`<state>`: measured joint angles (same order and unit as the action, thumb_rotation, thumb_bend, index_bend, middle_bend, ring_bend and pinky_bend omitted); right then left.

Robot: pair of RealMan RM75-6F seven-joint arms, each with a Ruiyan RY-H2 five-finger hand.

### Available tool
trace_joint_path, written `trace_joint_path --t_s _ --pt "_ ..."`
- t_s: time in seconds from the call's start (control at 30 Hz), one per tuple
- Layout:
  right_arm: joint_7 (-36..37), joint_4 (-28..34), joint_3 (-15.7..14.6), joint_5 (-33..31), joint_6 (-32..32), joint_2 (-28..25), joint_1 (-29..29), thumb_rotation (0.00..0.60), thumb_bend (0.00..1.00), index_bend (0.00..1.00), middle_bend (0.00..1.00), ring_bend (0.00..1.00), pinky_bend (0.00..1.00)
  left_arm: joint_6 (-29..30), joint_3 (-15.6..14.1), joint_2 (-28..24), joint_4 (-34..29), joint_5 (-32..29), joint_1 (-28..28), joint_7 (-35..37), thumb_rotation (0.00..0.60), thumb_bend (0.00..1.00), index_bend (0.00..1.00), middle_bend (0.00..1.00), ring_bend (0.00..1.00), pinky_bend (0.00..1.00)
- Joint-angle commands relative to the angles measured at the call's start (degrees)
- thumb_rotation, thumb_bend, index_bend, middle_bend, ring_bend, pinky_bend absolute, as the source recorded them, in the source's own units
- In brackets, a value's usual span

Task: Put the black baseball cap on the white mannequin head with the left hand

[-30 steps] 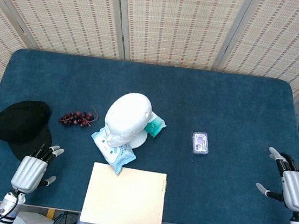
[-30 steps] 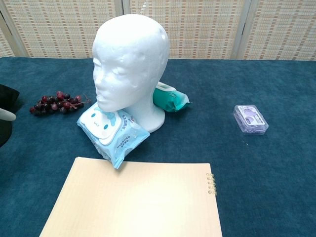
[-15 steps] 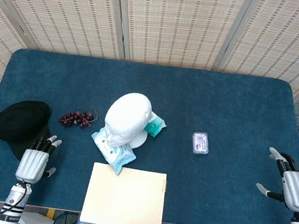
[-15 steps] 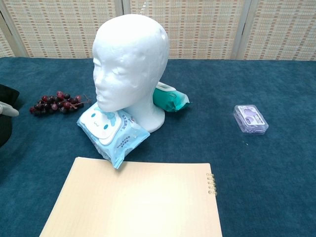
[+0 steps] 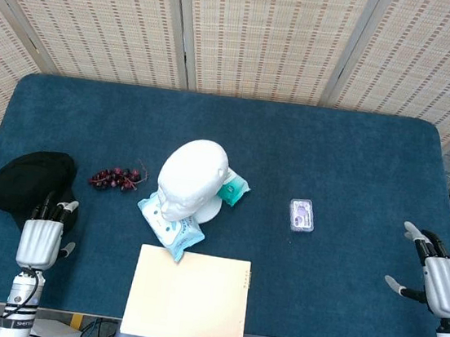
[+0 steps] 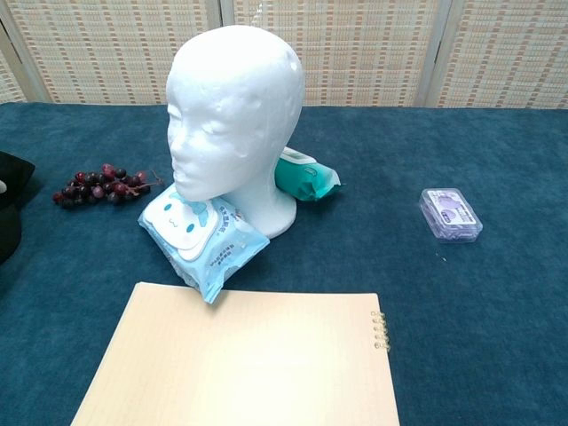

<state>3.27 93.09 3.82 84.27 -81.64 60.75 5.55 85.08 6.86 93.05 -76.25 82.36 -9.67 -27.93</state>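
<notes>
The black baseball cap [image 5: 27, 184] lies on the table at the far left; only its edge [image 6: 11, 206] shows in the chest view. My left hand [image 5: 41, 238] is at the cap's near edge, fingers apart and reaching over the brim, holding nothing. The white mannequin head [image 5: 193, 177] stands upright mid-table, facing the near left [image 6: 232, 111]. My right hand [image 5: 445, 282] hovers open at the far right edge, away from everything.
A bunch of dark grapes [image 5: 114, 178] lies between cap and head. Blue wipes pack [image 5: 170, 225] and teal pack [image 5: 232, 187] lean at the head's base. A tan notebook [image 5: 188, 297] sits at the front edge, a purple box [image 5: 301, 215] to the right.
My left hand has moved left and slightly forward, from beside the cap's right edge to its near edge, fingertips now over the brim. The right hand stayed put.
</notes>
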Motion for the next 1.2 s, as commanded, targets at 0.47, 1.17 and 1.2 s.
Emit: trace_joint_path --t_s 0.47,1.17,1.2 --pt "-0.01 0.00 -0.13 0.23 0.05 -0.01 0.02 0.600 0.03 0.08 0.27 0.14 0.50 -1.31 1.75 0.38 -4.41 -7.94 0.11 -9.36 0.600 0.02 0.40 0.50 0.22 0.32" --pt "-0.28 0.11 -0.12 0.12 0.19 0.04 0.10 0.600 0.03 0.08 0.27 0.14 0.50 -4.02 3.00 3.58 4.61 -13.17 -2.16 -9.80 0.600 0.02 0.41 0.52 0.22 0.33" --pt "-0.28 0.10 -0.13 0.12 0.20 0.04 0.10 0.600 0.03 0.08 0.27 0.14 0.50 -4.12 3.02 3.70 4.95 -13.28 -2.24 -9.65 0.600 0.02 0.41 0.52 0.22 0.33"
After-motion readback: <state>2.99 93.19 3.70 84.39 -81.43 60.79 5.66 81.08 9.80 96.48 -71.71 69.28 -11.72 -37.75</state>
